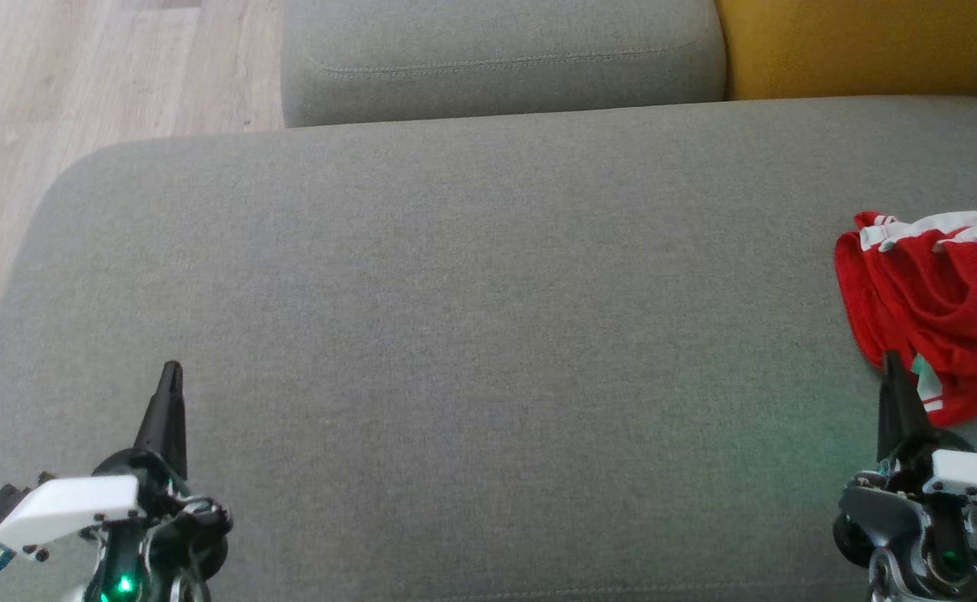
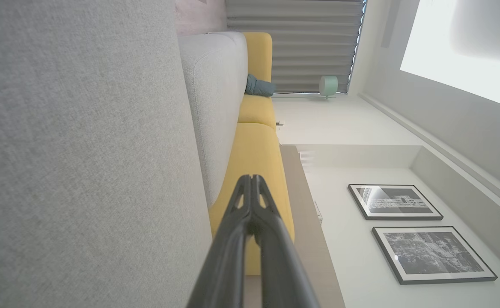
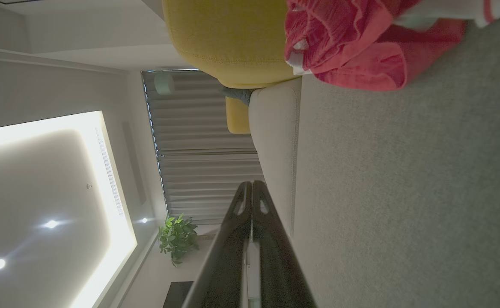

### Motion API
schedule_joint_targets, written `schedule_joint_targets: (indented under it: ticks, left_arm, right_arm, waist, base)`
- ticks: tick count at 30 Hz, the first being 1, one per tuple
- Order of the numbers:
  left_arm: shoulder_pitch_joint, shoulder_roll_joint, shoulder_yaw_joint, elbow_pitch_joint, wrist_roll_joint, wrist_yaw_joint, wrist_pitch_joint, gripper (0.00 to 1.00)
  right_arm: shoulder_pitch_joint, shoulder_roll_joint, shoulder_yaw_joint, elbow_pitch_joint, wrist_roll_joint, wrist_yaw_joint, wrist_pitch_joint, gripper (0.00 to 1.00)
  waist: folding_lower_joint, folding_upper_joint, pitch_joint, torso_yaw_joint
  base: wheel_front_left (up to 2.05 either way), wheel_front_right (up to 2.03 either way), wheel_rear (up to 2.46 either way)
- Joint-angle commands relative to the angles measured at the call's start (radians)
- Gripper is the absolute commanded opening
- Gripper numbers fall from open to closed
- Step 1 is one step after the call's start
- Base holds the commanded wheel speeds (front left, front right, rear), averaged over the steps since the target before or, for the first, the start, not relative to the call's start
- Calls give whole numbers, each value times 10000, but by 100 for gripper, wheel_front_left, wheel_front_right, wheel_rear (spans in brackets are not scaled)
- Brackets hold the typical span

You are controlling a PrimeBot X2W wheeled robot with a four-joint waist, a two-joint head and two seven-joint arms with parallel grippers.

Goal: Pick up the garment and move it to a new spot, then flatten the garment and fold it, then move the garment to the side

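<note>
The garment (image 1: 944, 305) is a crumpled red piece with white stripes, lying at the right edge of the grey sofa seat (image 1: 472, 318). It also appears as a red heap (image 3: 352, 47) at the top of the right wrist view. My right gripper (image 1: 893, 364) is shut and empty at the lower right, its tip just in front of the garment's near edge; whether it touches the cloth is unclear. My left gripper (image 1: 172, 372) is shut and empty at the lower left, far from the garment. Both pairs of fingers (image 2: 252, 182) (image 3: 252, 186) press together.
A grey back cushion (image 1: 497, 58) and a yellow cushion (image 1: 865, 46) line the far side of the seat. Wooden floor (image 1: 79, 75) lies beyond the seat's left end. The wide middle of the seat is bare fabric.
</note>
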Motion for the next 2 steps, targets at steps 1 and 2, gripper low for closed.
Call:
schedule_joint_targets:
  ticks: [1, 2]
  left_arm:
    - [-528, 57, 368, -295, 23, -71, 57, 0]
    - [-529, 56, 370, -295, 25, -71, 59, 0]
  right_arm:
    - [-497, -150, 160, -316, -16, -7, 15, 0]
    - [-498, -148, 158, -316, -19, -7, 17, 0]
  waist:
    - [0, 0, 0, 0]
    - [0, 0, 0, 0]
  base:
    - [0, 0, 0]
    - [0, 0, 0]
